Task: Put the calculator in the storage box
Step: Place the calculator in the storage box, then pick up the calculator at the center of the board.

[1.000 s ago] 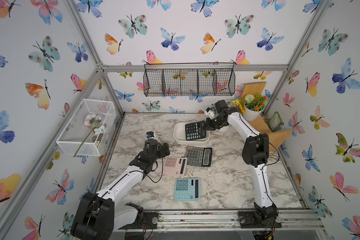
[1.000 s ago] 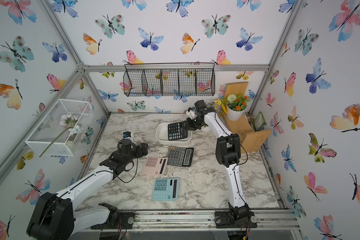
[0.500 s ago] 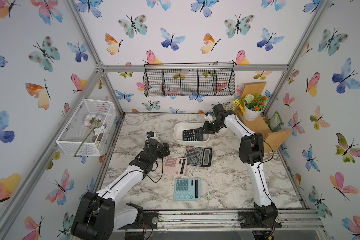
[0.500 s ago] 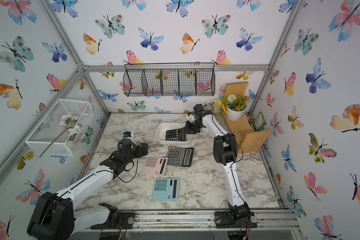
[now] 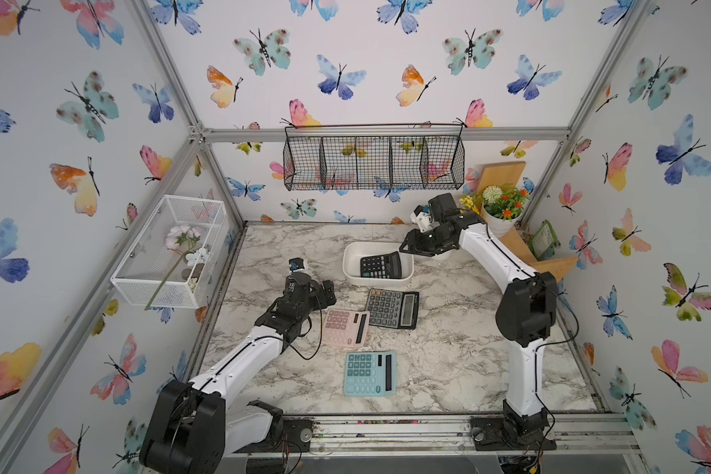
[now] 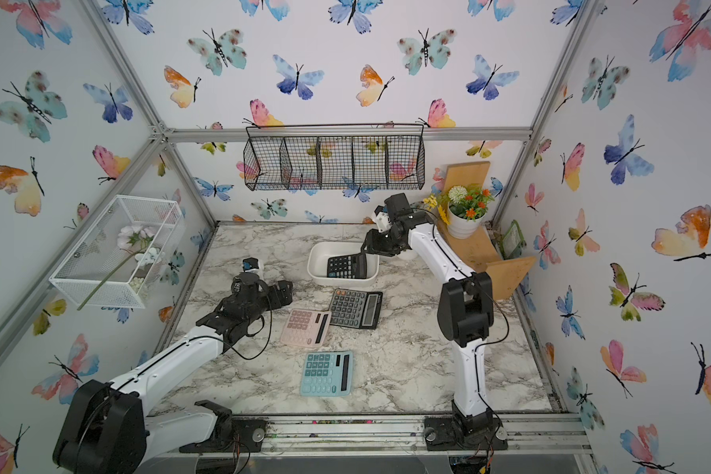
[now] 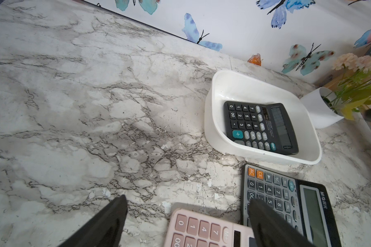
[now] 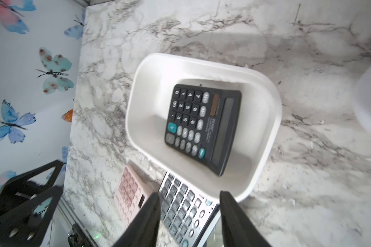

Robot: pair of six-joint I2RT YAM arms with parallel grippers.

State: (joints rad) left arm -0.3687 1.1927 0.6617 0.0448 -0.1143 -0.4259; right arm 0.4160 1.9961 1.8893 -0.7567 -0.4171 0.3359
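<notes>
The storage box [image 5: 349, 262] sits toward the back of the table [image 5: 448, 349], with a calculator [image 5: 380, 266] inside it. Just before the box lies a second calculator [image 5: 391, 308], with a third calculator [image 5: 345, 327] just beside it on its left. A fourth calculator [image 5: 369, 372] lies nearer the front, apart from both.

Marble table [image 5: 448, 361] carries storage box [image 5: 376, 282], grey calculator [image 5: 390, 308], pink calculator [image 5: 345, 328], blue calculator [image 5: 369, 373].

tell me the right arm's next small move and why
Probably move the right fingers toward the front and a little right, clear of the box: the black calculator already lies inside it, and they stand apart, holding nothing.
</notes>
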